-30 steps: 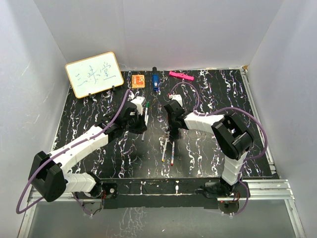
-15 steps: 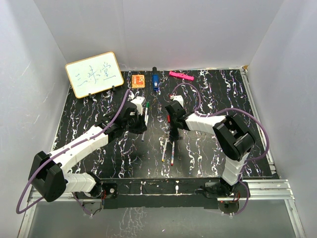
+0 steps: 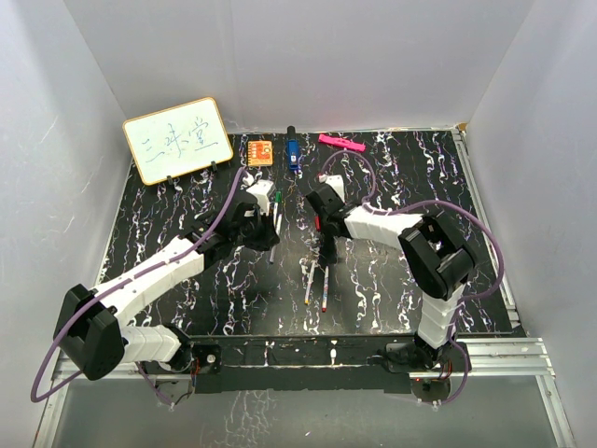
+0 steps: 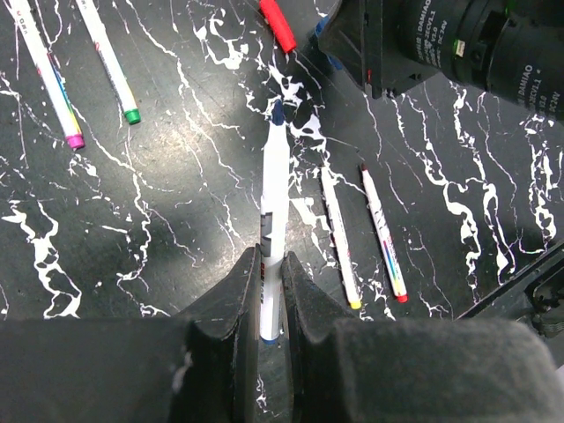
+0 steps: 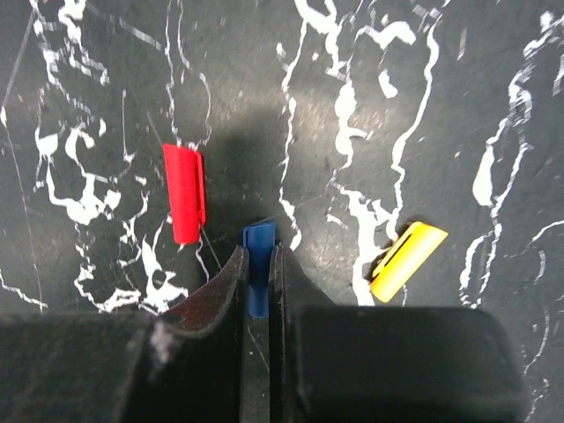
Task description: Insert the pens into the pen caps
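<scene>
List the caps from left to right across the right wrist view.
red cap → blue cap, pinched between the fingers → yellow cap

The worktop (image 3: 424, 173) along the frame's right is lying open. The left arm (image 3: 168, 266) and right arm (image 3: 382, 224) are filling the centre, two pens (image 3: 325, 291) are lying just below them, and a whiteboard (image 3: 177, 140) is standing upper left.
</scene>
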{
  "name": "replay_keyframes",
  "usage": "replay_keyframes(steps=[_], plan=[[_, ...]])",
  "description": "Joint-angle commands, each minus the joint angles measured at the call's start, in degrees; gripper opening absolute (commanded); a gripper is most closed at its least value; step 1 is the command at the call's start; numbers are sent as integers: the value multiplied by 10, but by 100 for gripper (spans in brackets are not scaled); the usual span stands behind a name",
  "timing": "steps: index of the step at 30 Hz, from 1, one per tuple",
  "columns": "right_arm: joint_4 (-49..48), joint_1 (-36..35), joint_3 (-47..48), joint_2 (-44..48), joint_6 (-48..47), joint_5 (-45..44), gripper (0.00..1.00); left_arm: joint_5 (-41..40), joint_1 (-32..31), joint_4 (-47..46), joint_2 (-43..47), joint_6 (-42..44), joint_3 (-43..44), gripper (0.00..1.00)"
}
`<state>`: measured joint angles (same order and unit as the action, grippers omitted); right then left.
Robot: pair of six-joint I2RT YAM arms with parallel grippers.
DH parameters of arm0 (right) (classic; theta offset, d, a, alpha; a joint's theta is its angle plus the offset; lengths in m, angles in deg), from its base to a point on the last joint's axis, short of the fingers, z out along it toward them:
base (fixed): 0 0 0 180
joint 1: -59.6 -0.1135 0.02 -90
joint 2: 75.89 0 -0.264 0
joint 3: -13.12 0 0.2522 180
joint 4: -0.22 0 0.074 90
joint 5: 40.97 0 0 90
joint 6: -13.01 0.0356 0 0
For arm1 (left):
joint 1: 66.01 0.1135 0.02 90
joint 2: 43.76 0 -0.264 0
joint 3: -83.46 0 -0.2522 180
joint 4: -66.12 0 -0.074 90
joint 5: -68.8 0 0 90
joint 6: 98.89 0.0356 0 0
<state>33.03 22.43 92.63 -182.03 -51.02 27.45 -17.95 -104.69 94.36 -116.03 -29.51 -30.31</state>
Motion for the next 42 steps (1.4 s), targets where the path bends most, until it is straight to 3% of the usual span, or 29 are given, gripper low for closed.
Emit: replay_keyframes(steps=[1, 7, 10, 17, 21, 28, 42], plan=[[-8, 8, 47, 31, 0, -59, 0, 16, 5, -46, 27, -3, -19, 0], [-154, 16, 3, 126, -26, -52, 0, 51, 4, -145, 46, -20, -73, 0], [-258, 16, -51, 176, -40, -34, 0, 84, 4, -245, 68, -40, -125, 0], [-582, 16, -226, 289, -62, 83, 0, 124, 2, -372, 53, -83, -164, 0], [-695, 16, -289, 312, -50, 132, 0, 138, 0, -443, 33, -107, -177, 0], [-795, 16, -320, 320, -18, 180, 0, 161, -6, -481, -19, -118, -156, 0], [-818, 16, -332, 324, -8, 242, 0, 170, -14, -515, -45, -128, -119, 0]])
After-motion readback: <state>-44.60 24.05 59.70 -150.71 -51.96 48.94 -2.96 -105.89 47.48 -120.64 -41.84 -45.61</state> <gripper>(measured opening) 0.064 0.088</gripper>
